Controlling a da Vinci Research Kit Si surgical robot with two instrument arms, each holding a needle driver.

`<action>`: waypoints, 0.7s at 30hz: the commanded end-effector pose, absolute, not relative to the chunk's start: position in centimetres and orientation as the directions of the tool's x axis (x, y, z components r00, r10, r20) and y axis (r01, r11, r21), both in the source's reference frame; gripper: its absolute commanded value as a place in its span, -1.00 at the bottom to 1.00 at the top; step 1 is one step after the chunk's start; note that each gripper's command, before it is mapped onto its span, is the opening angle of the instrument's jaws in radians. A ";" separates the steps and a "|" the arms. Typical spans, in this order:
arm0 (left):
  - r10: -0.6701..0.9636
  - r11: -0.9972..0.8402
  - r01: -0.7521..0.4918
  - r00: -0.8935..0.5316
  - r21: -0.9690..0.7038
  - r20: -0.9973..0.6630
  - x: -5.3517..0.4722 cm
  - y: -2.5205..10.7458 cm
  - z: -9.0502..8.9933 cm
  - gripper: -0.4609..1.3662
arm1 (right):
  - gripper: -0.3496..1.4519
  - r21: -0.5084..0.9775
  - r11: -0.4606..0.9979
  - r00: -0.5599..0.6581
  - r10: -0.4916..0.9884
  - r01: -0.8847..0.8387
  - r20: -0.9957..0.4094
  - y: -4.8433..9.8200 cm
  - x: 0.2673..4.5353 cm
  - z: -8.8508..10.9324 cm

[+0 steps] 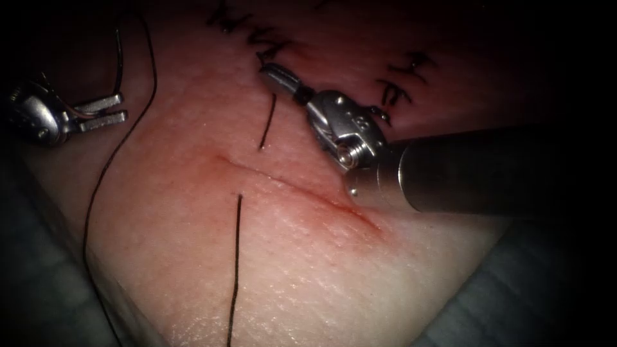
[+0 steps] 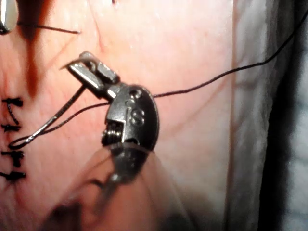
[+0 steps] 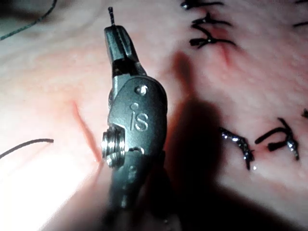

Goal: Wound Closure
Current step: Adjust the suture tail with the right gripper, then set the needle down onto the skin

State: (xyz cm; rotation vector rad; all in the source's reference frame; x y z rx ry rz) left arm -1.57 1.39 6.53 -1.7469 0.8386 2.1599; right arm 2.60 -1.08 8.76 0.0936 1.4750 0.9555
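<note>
Over at nine o'clock in the endoscope view, the silvery steel left tool (image 1: 122, 108) sits clear of the pale pink tissue (image 1: 193, 212). Close up, the left tool (image 2: 89, 67) has its jaws clamped on the thin curved needle (image 2: 53, 118), gripping near the pointed end. The rest of the curve sweeps away to the eye, where the black thread (image 2: 216, 79) joins. The needle is out of the tissue, lying above its surface.

Up at twelve o'clock, the silvery right tool (image 1: 273, 72) has its jaws pressed together. Seen close, the right tool (image 3: 115, 33) has a short dark stub of thread poking out past the tips, so it is pinching the thread.

The cut (image 1: 289, 186) is a reddish slanting line running from centre towards four o'clock, with red fluid (image 1: 340, 212) tinting its lower end. A short length of thread (image 1: 267, 122) stands just at the cut's twelve o'clock side, below the right tool's jaws. Another length (image 1: 236, 270) leaves the tissue on the cut's seven o'clock side and runs to six o'clock. A long strand of thread (image 1: 96, 186) curves down past the left tool. Finished black stitches (image 1: 398, 90) sit at one o'clock.
</note>
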 end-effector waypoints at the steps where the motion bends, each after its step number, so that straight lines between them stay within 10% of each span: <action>1: -0.166 -0.808 -0.518 -0.257 0.281 -0.952 -1.57 1.4 6.5 -0.88 | -1.00 0.591 0.650 -0.181 0.585 -0.478 -0.790 -1.1 2.59 8.7; 10: -0.165 -0.809 -0.517 -0.256 0.279 -0.953 -1.57 1.4 6.5 -0.88 | -0.90 0.592 0.653 -0.180 0.586 -0.472 -0.790 -1.1 2.60 8.7; 13: -0.165 -0.809 -0.517 -0.255 0.278 -0.953 -1.57 1.4 6.5 -0.88 | 0.41 0.594 0.651 -0.179 0.589 -0.473 -0.788 -1.1 2.59 8.7; 17: -0.164 -0.810 -0.517 -0.255 0.278 -0.953 -1.57 1.4 6.5 -0.88 | 0.93 0.599 0.643 -0.177 0.598 -0.477 -0.782 -1.0 2.58 8.6; 21: -0.164 -0.810 -0.517 -0.254 0.277 -0.953 -1.57 1.4 6.5 -0.88 | 0.97 0.608 0.640 -0.142 0.625 -0.470 -0.768 -0.9 2.52 8.6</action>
